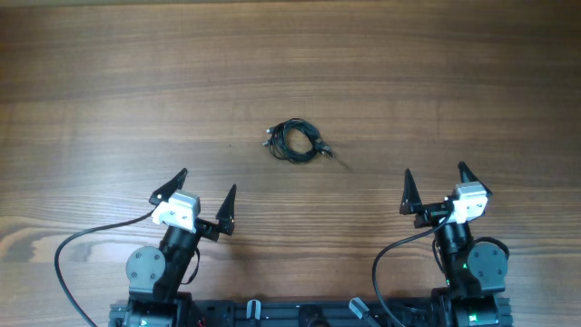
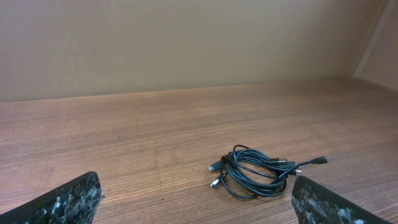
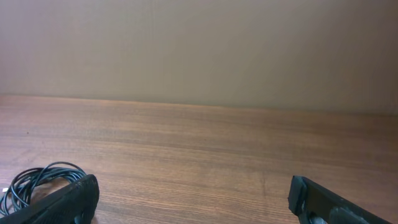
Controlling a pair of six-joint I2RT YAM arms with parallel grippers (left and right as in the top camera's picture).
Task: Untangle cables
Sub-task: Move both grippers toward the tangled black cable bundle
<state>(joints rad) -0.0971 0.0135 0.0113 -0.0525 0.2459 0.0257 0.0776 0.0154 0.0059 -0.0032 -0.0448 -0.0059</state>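
Observation:
The cables (image 1: 295,141) are thin black cords with small plug ends, coiled in one small bundle on the wooden table, near the middle. My left gripper (image 1: 201,198) is open and empty, near the front left, well short of the bundle. My right gripper (image 1: 438,188) is open and empty at the front right. In the left wrist view the cables (image 2: 258,172) lie ahead between the fingers, toward the right one. In the right wrist view part of the cables (image 3: 38,181) shows at the far left, behind the left fingertip.
The wooden table (image 1: 136,82) stretches all round the bundle. A thicker black arm cable (image 1: 77,243) loops at the front left and another (image 1: 390,259) at the front right. A plain wall (image 2: 186,37) stands behind the table.

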